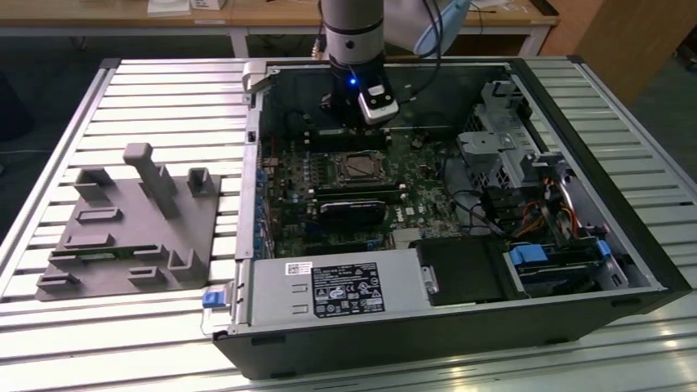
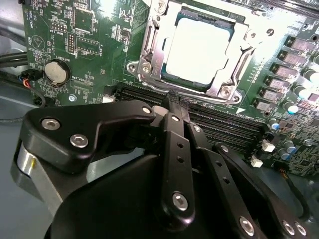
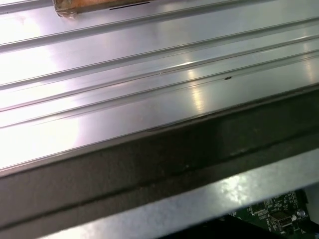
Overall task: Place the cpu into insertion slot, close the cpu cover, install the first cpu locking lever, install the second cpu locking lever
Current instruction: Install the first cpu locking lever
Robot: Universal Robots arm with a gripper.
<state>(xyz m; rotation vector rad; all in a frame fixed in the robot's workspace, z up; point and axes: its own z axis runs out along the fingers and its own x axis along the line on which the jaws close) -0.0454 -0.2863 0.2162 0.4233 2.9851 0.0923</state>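
Second wrist view shows the cpu [image 2: 199, 52] already seated in the insertion slot [image 2: 149, 55], with the cpu cover [image 2: 239, 64] lying down around it as a silvery frame. The gripper [image 2: 172, 97] hovers just beside the slot over the black memory slots [image 2: 224, 122], fingers drawn together and apparently holding nothing. A misjudged descent could, I judge, strike those slots. Glare whitens the chip, and the locking levers are hard to make out.
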